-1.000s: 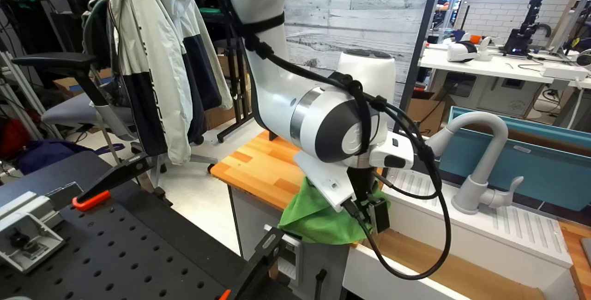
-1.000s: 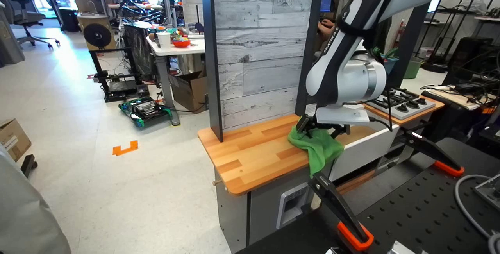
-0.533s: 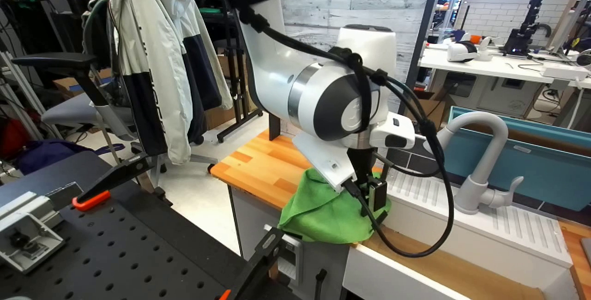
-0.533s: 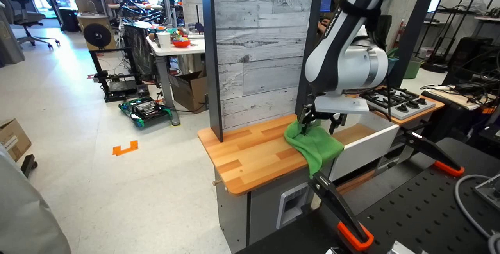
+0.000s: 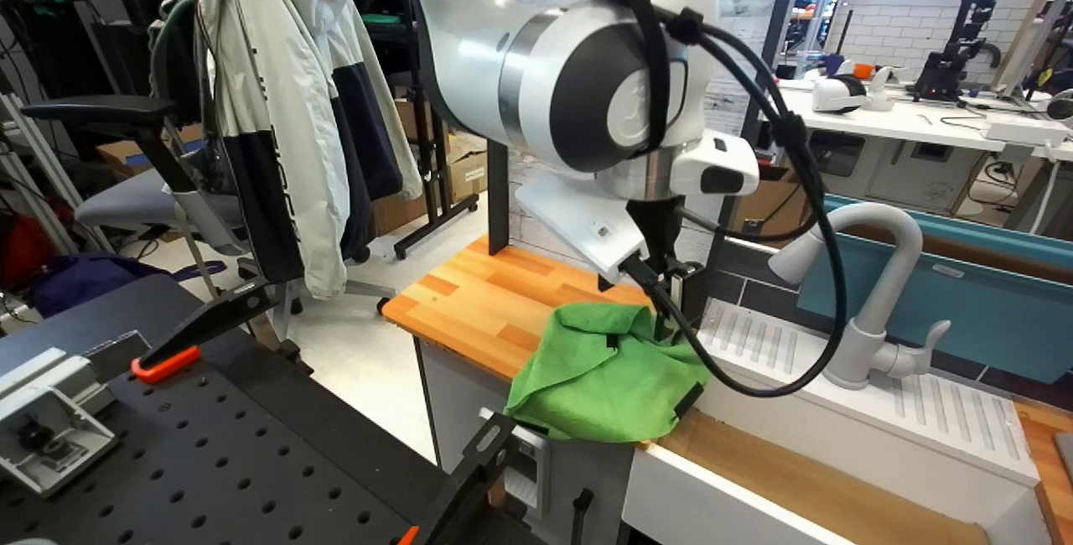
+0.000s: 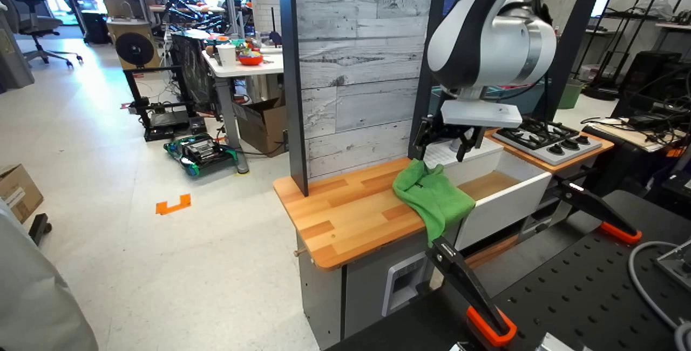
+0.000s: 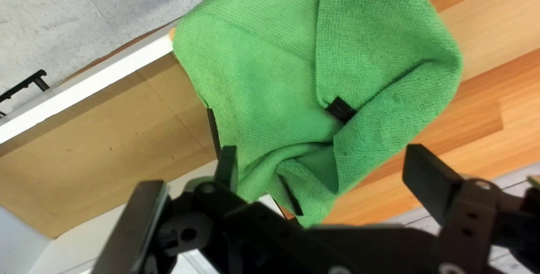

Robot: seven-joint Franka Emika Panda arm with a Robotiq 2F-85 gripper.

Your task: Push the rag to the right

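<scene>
Claw (image 6: 440, 155) spread, fingers (image 7: 426, 177) well apart, I hang at the back end of the green rag (image 7: 270, 67), the end toward the grey plank panel (image 6: 367, 70); whether a fingertip brushes the cloth I cannot tell. In the wrist view the rag's rumpled tip shows between my fingers. It lies on the sink end of the wooden desk (image 6: 340, 221), folded over on itself, a small black tab (image 7: 341, 109) showing on top, and a corner of it droops past the front edge, close by the tip of a black clamp (image 6: 464, 275) with an orange handle. Its side borders the white sink (image 6: 502, 205), whose floor is tan. At the back of that sink, in an exterior view, stands a grey faucet (image 5: 904, 260), with a teal bin (image 5: 964, 302) behind it. Past the sink sits a stovetop (image 6: 540, 137).
</scene>
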